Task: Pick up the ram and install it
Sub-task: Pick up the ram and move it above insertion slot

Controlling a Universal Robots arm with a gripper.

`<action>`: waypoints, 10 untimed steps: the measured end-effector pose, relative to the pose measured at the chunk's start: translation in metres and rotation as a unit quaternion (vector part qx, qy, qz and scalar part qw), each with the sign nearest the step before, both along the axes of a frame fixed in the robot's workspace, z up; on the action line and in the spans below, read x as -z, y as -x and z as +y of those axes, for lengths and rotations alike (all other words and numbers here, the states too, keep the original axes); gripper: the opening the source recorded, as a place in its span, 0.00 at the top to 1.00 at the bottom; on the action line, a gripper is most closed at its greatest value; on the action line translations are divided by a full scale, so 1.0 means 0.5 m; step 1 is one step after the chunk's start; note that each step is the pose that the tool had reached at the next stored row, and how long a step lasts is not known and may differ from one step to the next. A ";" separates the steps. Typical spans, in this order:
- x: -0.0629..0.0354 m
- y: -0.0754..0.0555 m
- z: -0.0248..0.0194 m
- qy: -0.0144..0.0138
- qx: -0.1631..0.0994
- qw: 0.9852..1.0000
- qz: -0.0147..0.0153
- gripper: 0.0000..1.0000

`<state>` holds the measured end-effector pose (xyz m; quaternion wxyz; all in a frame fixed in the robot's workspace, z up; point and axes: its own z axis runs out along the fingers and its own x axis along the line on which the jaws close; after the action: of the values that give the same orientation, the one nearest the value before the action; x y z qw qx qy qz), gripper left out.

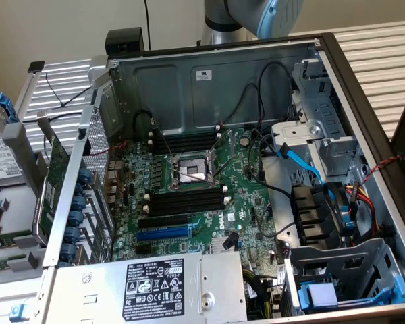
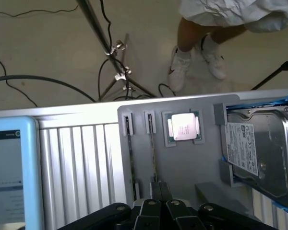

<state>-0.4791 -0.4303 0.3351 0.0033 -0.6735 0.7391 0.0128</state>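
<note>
Wrist view: your gripper (image 2: 156,191) poised over grey holder tray (image 2: 182,163), fingertips pressed together, gripping nothing. Ram (image 2: 154,152) stands edge-up in tray slot directly ahead of fingertips, beside CPU (image 2: 184,127); long axis runs straight away from gripper. Second stick (image 2: 130,153) in neighbouring slot.

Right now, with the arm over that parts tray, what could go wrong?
The ram stands edge-up close beside a second stick, so the gripper might knock the neighbour. Black cables hang near the memory slots in the case and could snag. A person's shoes stand just beyond the tray.
</note>
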 end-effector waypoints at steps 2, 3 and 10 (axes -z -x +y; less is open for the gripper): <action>0.008 -0.001 0.0002 0.000 0.000 1.000 0.000 0.89; 0.011 -0.002 0.0002 0.000 0.000 1.000 0.000 0.89; 0.037 -0.003 0.0001 0.000 0.000 1.000 0.000 0.89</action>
<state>-0.4777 -0.4303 0.3168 0.0033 -0.6735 0.7391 0.0128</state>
